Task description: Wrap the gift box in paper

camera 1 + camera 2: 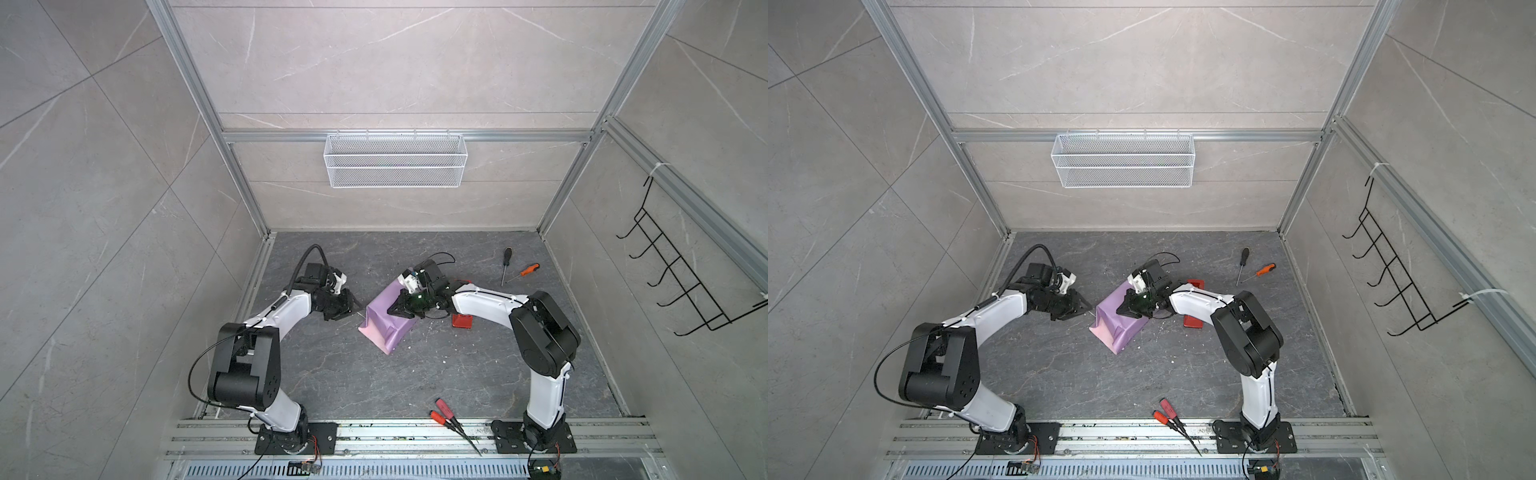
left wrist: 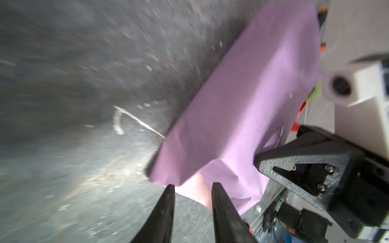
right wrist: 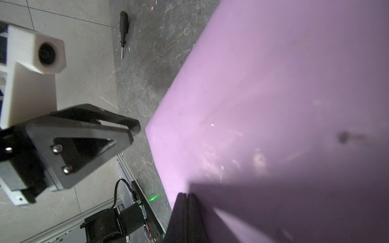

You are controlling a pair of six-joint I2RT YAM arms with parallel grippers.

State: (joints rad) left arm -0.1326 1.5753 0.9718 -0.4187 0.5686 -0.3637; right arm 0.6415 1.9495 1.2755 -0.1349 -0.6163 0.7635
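Right gripper clenched, pressing the paper down – left gripper open at the loose flap, should bite deep before folding

Pale grey marble-look tile walls are enclosing a dark veined stone surface. A white mesh basket is hanging from the back aluminium rail, and a black wire hook rack is hanging on the right wall.

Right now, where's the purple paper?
In both top views the paper sits in the middle, under the right gripper, with the left gripper just beside it.
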